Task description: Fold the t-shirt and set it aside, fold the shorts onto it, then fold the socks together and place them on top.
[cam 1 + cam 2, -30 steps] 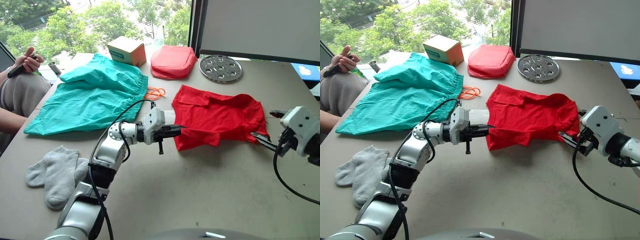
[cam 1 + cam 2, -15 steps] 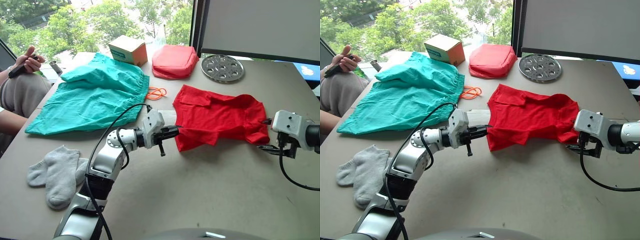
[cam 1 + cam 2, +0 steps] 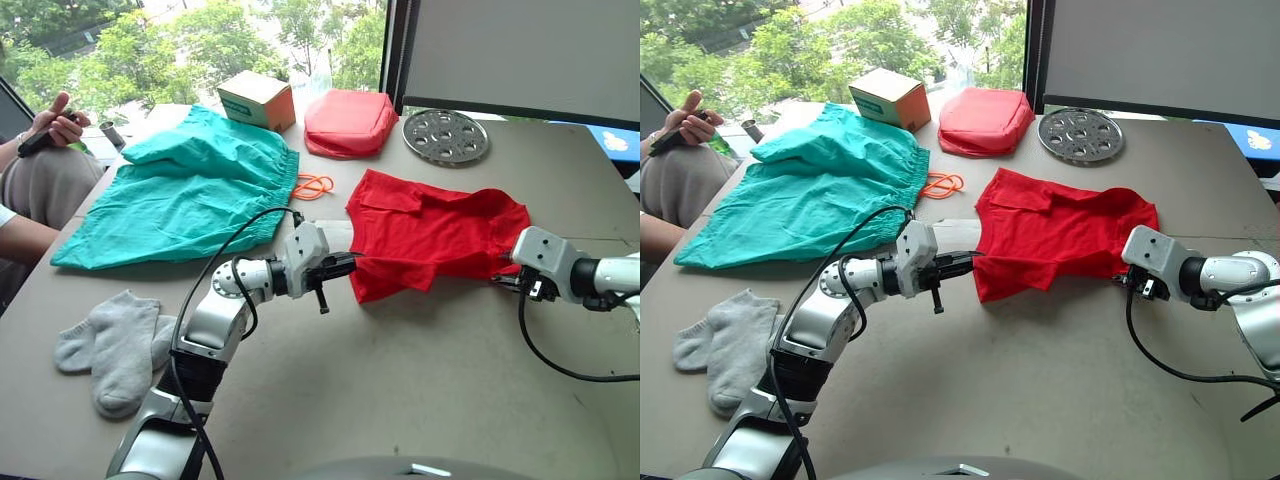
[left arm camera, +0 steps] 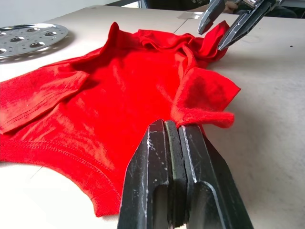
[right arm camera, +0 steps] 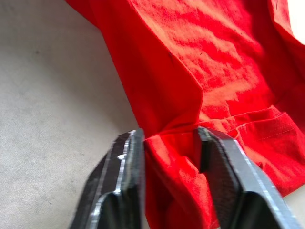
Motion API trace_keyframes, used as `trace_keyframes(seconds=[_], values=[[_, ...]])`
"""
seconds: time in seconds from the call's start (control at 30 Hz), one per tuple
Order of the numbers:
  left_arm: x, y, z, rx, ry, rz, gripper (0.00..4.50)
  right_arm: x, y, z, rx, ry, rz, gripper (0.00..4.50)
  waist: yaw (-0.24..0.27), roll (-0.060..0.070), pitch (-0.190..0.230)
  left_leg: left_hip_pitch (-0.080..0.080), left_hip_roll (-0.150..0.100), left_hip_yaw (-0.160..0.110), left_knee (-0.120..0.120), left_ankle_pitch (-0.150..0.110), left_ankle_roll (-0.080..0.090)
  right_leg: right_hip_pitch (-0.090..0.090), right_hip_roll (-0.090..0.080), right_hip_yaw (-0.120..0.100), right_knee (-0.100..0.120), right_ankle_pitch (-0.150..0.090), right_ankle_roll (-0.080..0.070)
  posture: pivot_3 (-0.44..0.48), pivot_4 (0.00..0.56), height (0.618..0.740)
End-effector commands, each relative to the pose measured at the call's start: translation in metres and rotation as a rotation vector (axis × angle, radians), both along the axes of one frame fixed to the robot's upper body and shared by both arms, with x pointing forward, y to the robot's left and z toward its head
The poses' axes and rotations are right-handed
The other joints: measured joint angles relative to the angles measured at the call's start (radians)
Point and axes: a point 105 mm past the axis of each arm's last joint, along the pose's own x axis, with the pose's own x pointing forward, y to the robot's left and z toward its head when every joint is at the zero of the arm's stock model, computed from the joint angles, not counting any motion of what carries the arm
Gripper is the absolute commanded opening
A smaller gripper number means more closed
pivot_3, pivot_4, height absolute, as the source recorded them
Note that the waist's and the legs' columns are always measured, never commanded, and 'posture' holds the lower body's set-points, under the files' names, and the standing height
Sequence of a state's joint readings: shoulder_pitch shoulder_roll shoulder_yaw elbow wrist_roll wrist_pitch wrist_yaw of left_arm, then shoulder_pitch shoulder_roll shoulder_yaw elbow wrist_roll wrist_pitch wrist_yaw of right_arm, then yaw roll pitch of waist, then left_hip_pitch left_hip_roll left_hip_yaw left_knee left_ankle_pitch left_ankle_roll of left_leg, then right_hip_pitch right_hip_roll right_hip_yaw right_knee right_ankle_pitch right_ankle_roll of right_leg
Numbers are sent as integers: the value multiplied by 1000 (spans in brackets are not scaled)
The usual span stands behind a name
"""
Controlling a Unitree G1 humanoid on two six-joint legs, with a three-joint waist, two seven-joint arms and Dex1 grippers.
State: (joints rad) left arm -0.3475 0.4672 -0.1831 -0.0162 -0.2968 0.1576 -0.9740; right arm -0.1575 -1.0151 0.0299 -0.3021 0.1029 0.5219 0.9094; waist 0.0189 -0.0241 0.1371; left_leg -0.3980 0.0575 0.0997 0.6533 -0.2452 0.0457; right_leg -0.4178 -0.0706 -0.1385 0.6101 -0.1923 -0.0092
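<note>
Thin, limp t-shirt (image 3: 430, 232), likely to sag and bunch: pinched at one hem by left gripper (image 4: 174, 143), right gripper (image 5: 169, 143) closing astride opposite corner.

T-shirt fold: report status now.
Left gripper shut on t-shirt edge. Right gripper closing, straddling the opposite edge. Shirt flat on table, not yet folded. Nothing in the way.

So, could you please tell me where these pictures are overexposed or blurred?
Left eye view: the window behind the table glares bright. Left wrist view: the left claw looks sharp. Right wrist view: the t-shirt is sharp.
</note>
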Motion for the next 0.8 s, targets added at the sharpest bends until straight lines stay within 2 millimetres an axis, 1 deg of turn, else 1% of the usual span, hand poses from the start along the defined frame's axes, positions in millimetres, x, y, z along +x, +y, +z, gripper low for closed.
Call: trace_keyframes(seconds=[0.03,0.1,0.17,0.2,0.23,0.27,0.37,0.47,0.57,0.6,0.63,0.7,0.77,0.8], values=[[3,2,11,-7,-57,2,0,-7,5,12,-43,-55,76,816,0,0,0,0,0,0,0,0,0,0,0,0,0,0,0,0,150,739],[4,2,11,-6,-58,3,0,-8,3,17,-63,-66,106,816,-1,1,0,0,0,0,0,0,0,0,0,0,0,0,0,0,150,739],[4,3,11,-5,-58,2,0,-7,0,24,-90,-80,140,1420,-2,1,0,0,0,0,0,0,0,0,0,0,0,0,0,0,150,739],[4,2,11,-4,-59,2,0,-9,0,27,-104,-66,171,1626,-3,1,0,0,0,0,0,0,0,0,0,0,0,0,0,0,150,739],[4,2,11,-4,-59,1,0,-11,-1,28,-114,-55,193,2045,-3,1,0,0,0,0,0,0,0,0,0,0,0,0,0,0,150,739],[5,2,11,-4,-59,1,0,-12,-2,30,-123,-43,209,2616,-3,1,0,0,0,0,0,0,0,0,0,0,0,0,0,0,150,739],[5,2,11,-6,-61,3,0,-8,-8,32,-179,-48,234,4112,-3,1,0,0,0,0,0,0,0,0,0,0,0,0,0,0,150,739],[4,1,10,-6,-64,5,0,-3,-10,28,-244,-33,294,4112,-3,1,1,0,0,0,0,0,0,0,0,0,0,0,0,0,150,739],[3,2,9,-1,-69,8,0,2,-3,25,-231,-27,307,4112,-3,1,1,0,0,0,0,0,0,0,0,0,0,0,0,0,150,739],[3,2,9,1,-72,10,0,3,-1,21,-229,-12,305,4112,-4,1,1,0,0,0,0,0,0,0,0,0,0,0,0,0,150,739],[2,2,9,3,-76,13,0,5,1,16,-231,-1,301,3889,-3,1,1,0,0,0,0,0,0,0,0,0,0,0,0,0,150,739],[2,2,9,6,-81,17,0,6,3,9,-227,14,287,3293,-3,1,1,0,0,0,0,0,0,0,0,0,0,0,0,0,150,739],[1,3,9,7,-82,21,0,7,6,8,-190,19,262,2287,-1,1,1,0,0,0,0,0,0,0,0,0,0,0,0,0,150,739],[1,3,9,9,-83,22,0,8,7,9,-170,17,242,1864,-1,1,1,0,0,0,0,0,0,0,0,0,0,0,0,0,150,739]])
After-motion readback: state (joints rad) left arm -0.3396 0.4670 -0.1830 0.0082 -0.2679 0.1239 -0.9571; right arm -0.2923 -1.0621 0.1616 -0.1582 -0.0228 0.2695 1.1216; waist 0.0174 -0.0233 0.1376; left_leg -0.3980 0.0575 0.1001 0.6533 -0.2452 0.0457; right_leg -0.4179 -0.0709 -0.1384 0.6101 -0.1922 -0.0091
